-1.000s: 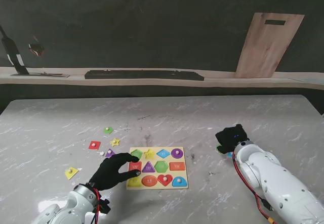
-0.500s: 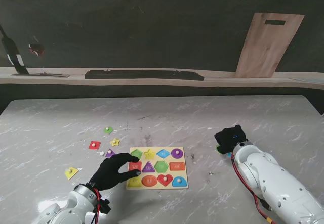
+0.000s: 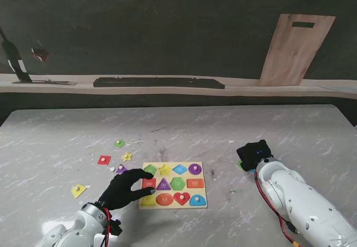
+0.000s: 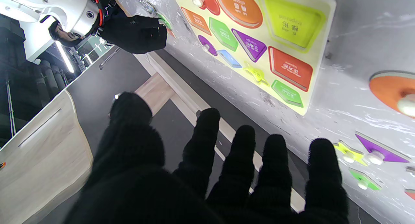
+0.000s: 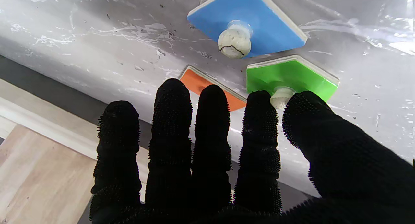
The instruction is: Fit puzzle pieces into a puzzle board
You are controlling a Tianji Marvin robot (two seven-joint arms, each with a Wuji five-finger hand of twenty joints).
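Observation:
The yellow puzzle board (image 3: 204,185) lies in front of me, with a heart (image 3: 181,198) and a purple circle (image 3: 194,169) seated in it. My left hand (image 3: 125,188) hovers at the board's left edge, fingers spread and holding nothing. My right hand (image 3: 254,153) is down on the table right of the board. In the right wrist view its thumb and forefinger pinch the white knob (image 5: 280,96) of a green hexagon piece (image 5: 291,75) that lies flat. A blue square piece (image 5: 259,26) and a half-hidden orange piece (image 5: 194,83) lie beside it.
Loose pieces lie left of the board: green piece (image 3: 119,143), red square (image 3: 104,159), yellow star (image 3: 127,156), purple triangle (image 3: 121,169), yellow piece (image 3: 78,190). An orange oval (image 4: 389,88) lies by the left hand. A wooden board (image 3: 295,49) leans on the back wall.
The right hand has edged slightly nearer to me and lower over its pieces. The left hand and the board have not moved.

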